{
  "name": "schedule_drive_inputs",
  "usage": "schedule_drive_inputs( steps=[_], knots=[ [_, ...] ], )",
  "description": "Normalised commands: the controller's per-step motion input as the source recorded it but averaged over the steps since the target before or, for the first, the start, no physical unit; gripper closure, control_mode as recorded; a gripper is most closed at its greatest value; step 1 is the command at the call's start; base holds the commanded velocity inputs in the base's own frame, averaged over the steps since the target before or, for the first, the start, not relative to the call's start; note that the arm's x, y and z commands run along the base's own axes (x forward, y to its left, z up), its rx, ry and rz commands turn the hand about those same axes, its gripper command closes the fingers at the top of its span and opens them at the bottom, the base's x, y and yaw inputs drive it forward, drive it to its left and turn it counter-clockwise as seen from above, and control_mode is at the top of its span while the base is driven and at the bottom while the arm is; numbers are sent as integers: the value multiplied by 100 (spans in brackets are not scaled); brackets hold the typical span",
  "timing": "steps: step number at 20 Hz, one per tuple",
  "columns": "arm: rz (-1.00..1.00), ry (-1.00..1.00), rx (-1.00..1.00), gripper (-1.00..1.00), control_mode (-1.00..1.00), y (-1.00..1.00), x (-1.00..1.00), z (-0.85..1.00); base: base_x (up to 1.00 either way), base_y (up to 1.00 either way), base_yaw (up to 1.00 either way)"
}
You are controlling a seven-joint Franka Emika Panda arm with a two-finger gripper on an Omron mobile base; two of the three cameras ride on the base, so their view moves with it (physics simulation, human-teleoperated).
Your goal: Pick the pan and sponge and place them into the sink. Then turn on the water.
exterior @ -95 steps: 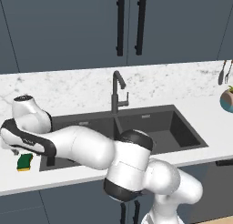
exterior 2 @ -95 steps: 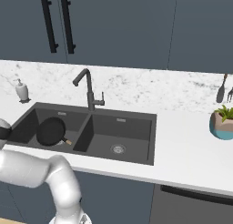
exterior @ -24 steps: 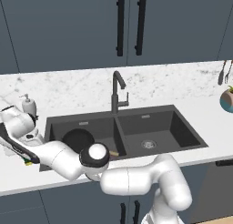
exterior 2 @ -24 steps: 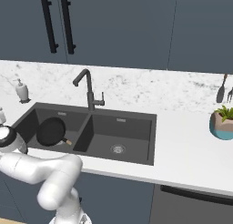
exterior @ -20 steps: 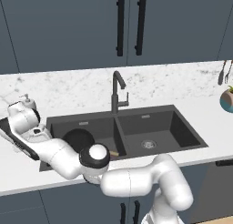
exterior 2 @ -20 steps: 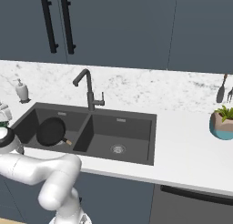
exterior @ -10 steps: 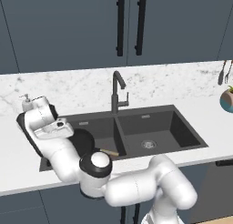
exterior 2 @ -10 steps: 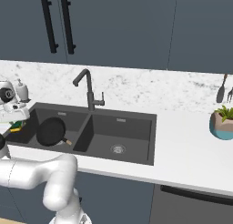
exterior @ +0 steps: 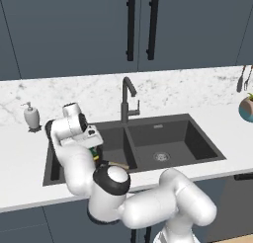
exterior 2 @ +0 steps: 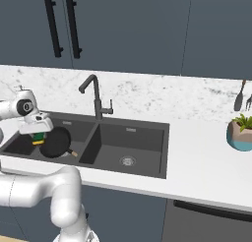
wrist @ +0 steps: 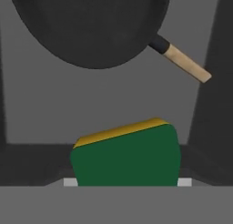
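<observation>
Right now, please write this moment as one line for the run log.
gripper: shut on sponge | position: above left basin of sink | pan: in left basin | faucet: no water

Kitchen. Marble-look white counter [exterior: 188, 96] with a dark double sink [exterior 2: 142, 147] and hooked faucet [exterior: 126, 101]. Dark blue cabinets [exterior: 69, 29] with black bar handles above. Soap dispenser [exterior: 31, 115], potted plant [exterior 2: 241, 132], hanging utensils [exterior 2: 242, 101].
</observation>
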Motion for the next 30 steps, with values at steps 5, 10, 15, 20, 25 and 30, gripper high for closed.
schedule_drive_inputs(
  steps=[5,10,15,20,25,30],
  knots=[
    [12,2,6,100,-100,-19,72,0,0,0,0],
    [4,0,0,100,-100,-2,62,-20,0,0,0],
    [2,0,0,100,-100,0,55,-27,0,0,0],
    [1,0,0,100,-100,0,56,-32,0,0,0],
    [1,0,0,100,-100,0,54,-44,0,0,0],
    [0,0,0,-100,-100,3,38,-54,0,0,0]
  ],
)
